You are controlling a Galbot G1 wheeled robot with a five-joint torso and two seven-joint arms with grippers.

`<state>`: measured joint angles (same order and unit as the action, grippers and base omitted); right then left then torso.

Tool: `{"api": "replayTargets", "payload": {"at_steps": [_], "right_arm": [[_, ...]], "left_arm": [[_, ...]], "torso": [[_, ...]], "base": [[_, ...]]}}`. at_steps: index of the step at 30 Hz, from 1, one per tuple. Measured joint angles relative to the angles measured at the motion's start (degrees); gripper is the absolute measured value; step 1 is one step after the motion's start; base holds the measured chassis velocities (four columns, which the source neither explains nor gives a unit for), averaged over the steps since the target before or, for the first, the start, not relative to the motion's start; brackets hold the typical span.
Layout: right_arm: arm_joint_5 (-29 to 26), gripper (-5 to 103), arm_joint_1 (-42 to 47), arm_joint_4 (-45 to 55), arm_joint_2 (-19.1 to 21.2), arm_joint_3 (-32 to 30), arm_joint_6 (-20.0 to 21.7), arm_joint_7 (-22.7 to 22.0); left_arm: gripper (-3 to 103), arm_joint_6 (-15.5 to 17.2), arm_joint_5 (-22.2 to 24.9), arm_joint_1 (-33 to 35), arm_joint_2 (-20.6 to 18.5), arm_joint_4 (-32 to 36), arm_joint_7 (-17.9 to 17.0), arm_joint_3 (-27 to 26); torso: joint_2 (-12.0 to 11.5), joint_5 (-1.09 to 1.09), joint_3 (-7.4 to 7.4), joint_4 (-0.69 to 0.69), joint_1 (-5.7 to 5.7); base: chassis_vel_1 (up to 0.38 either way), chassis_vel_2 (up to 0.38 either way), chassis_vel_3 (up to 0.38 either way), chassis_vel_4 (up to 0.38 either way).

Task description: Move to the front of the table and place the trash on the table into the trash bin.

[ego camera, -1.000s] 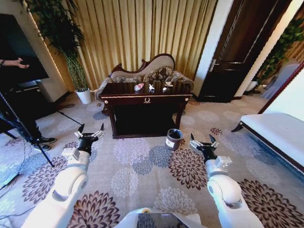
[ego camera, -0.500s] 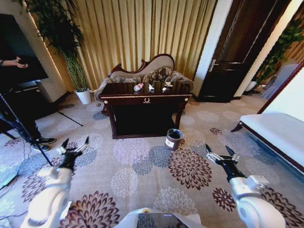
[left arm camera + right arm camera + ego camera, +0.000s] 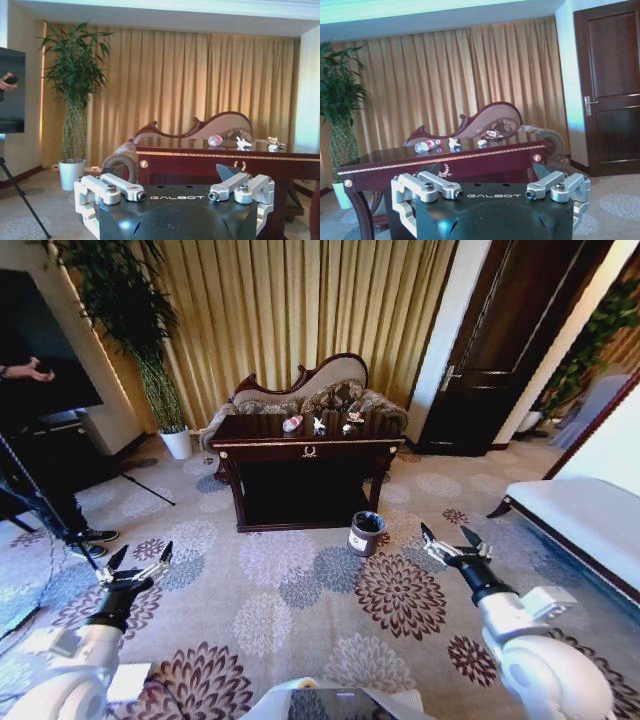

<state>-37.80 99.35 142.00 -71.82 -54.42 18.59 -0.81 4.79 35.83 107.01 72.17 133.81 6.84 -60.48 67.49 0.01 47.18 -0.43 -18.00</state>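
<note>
The dark glossy table (image 3: 310, 447) stands ahead in front of the curtains, some way off. On its top lie the trash items: a white bottle (image 3: 292, 423) with red label and two paper wads (image 3: 319, 425) (image 3: 350, 421). The trash bin (image 3: 366, 533) stands on the carpet by the table's front right leg. My left gripper (image 3: 133, 568) hangs open low on the left, far from the table. My right gripper (image 3: 450, 543) is open too, to the right of the bin. The wrist views show the table (image 3: 225, 157) (image 3: 445, 160) with the bottle (image 3: 215, 140) (image 3: 426, 145) on it.
A carved sofa (image 3: 310, 390) sits behind the table. At the left are a tall plant in a white pot (image 3: 178, 443), a tripod (image 3: 60, 520) and a person's feet. A white bench (image 3: 590, 515) stands at the right, a dark door (image 3: 505, 350) behind it.
Both arms have swung outward over the carpet. The left gripper dropped down and to the left; the right moved up and slightly right. The table and trash stay put.
</note>
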Motion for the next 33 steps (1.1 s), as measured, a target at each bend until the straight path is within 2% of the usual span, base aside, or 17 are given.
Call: {"api": "replayTargets", "payload": {"at_steps": [7, 14, 19, 33], "right_arm": [[-0.5, 100, -1.2, 1.4, 1.4, 0.0, 2.2, -1.1], [6.2, 100, -0.9, -1.5, 0.0, 1.7, -2.0, 0.9], [12.7, 100, -0.7, -9.9, -2.7, 3.8, -7.7, 4.7], [14.0, 100, -0.7, -9.8, -2.9, 3.5, -8.1, 5.8]], "left_arm": [[100, -0.5, -4.6, -0.6, 0.6, -1.6, -0.1, 2.8], [100, -0.2, -6.0, -1.6, 1.2, -2.6, -2.0, 5.4], [100, 0.5, -5.9, -2.5, 0.9, -2.4, -2.3, 5.6], [100, 1.3, -5.6, -2.5, 1.0, -0.7, -2.6, 5.9]], "torso": [[0.0, -0.01, 0.00, 0.01, 0.00], [0.0, -0.01, 0.00, 0.00, 0.00], [0.0, 0.00, 0.00, -0.01, 0.00], [0.0, -0.02, 0.00, 0.00, 0.00]], "base": [[0.000, 0.000, 0.000, 0.000], [0.000, 0.000, 0.000, 0.000], [0.000, 0.000, 0.000, 0.000], [0.000, 0.000, 0.000, 0.000]]}}
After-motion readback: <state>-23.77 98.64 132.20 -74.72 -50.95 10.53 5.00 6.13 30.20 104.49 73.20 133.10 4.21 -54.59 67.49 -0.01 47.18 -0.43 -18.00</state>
